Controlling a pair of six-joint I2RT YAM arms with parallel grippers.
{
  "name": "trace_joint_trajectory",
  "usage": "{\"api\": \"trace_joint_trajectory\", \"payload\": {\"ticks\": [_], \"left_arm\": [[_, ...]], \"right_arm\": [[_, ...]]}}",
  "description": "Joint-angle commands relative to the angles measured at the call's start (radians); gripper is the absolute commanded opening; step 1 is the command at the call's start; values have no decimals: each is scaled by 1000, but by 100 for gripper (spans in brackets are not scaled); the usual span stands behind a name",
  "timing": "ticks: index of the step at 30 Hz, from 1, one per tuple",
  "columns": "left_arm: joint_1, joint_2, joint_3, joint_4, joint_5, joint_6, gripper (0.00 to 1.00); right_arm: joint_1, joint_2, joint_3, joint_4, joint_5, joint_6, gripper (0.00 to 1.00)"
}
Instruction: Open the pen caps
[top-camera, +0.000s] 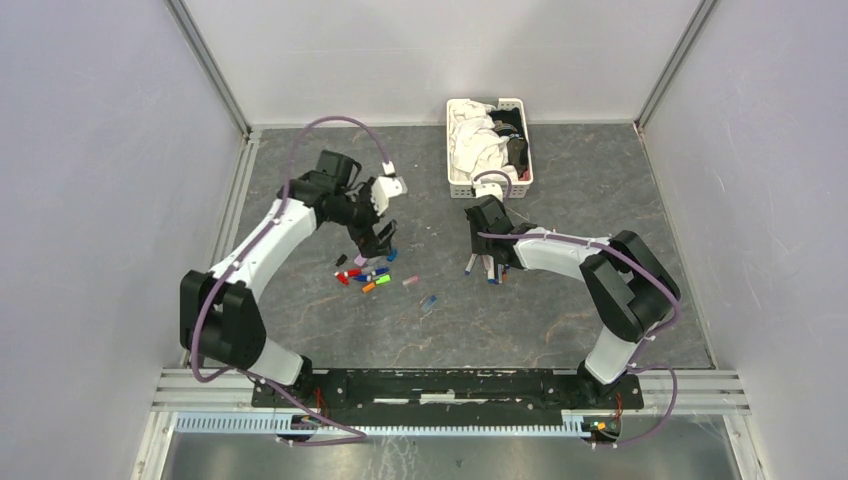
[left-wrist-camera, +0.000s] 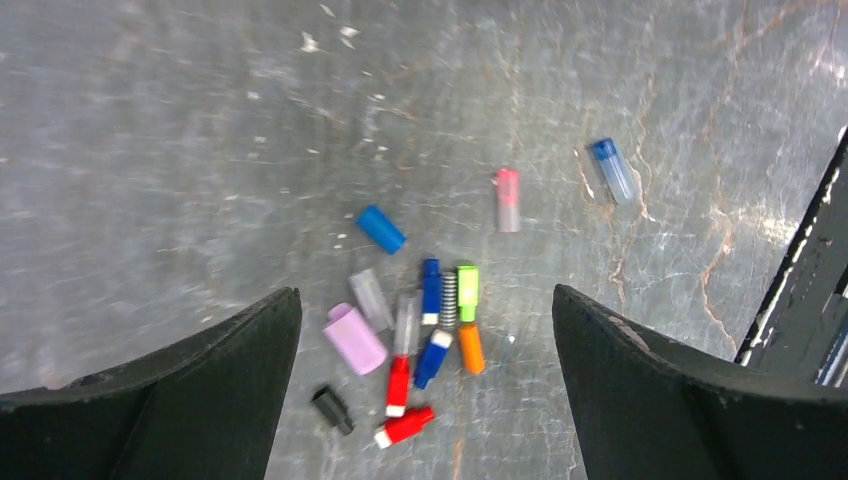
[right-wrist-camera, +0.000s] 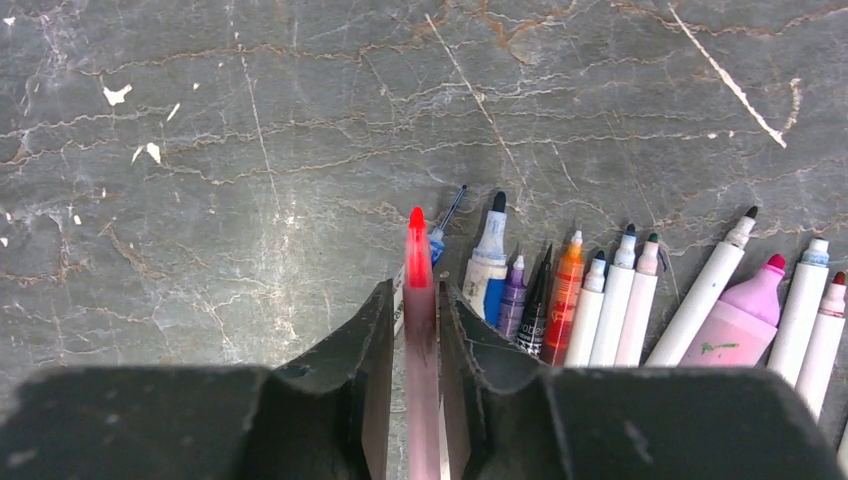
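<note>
R pincer (right-wrist-camera: 414, 292) astride red pen (right-wrist-camera: 421, 370) — uncapped

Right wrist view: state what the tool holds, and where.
A red-tipped pen lies between the right tool's fingers, at its barrel behind the uncapped tip; whether it is gripped cannot be told.

No wording can be made out anywhere. In the right wrist view, at about four o'clock, a dark pen (right-wrist-camera: 537, 322) carries small white lettering along its barrel. At its three o'clock, a fat pink pen (right-wrist-camera: 745, 322) bears a green mark. Both are too small to read.
</note>
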Motion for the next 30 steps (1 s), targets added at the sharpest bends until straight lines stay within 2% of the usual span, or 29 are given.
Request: {"api": "trace_joint_trajectory", "payload": {"ticks": [1, 3, 5, 9, 13, 15, 18, 20, 22, 24, 26, 28, 30], "left_arm": [[43, -74, 121, -124, -17, -68, 100], [58, -108, 144, -143, -72, -94, 100], [64, -151, 146, -121, -150, -133, 100], [81, -244, 113, -41, -316, -199, 100], [146, -311, 72, -21, -344, -184, 100], [175, -323, 47, -20, -345, -173, 100], [215, -303, 29, -6, -373, -184, 100], [273, -286, 6, 33, -358, -217, 100], [359, -300, -65, 152, -334, -278, 100], [432, -324, -173, 325, -310, -356, 100], [467, -337, -278, 479, -255, -419, 100], [471, -338, -368, 580, -216, -461, 100], [473, -324, -448, 684, -211, -506, 100]], "right_arm": [[7, -29, 18, 23, 53, 18, 31], [8, -52, 13, 24, 48, 11, 39], [8, -69, 13, 19, 42, 6, 43], [8, -132, 1, 8, 37, -1, 44], [8, -244, -33, 12, 38, -55, 51], [6, -309, -50, -1, 53, -97, 63], [-6, -430, -89, -27, 103, -154, 97], [-33, -521, -140, -33, 146, -178, 98], [-78, -616, -222, -11, 189, -193, 98], [-131, -688, -295, -13, 298, -159, 98], [-166, -733, -363, -1, 474, -137, 98], [-182, -778, -477, 128, 639, -205, 98], [-221, -808, -574, 270, 680, -292, 98]]}}
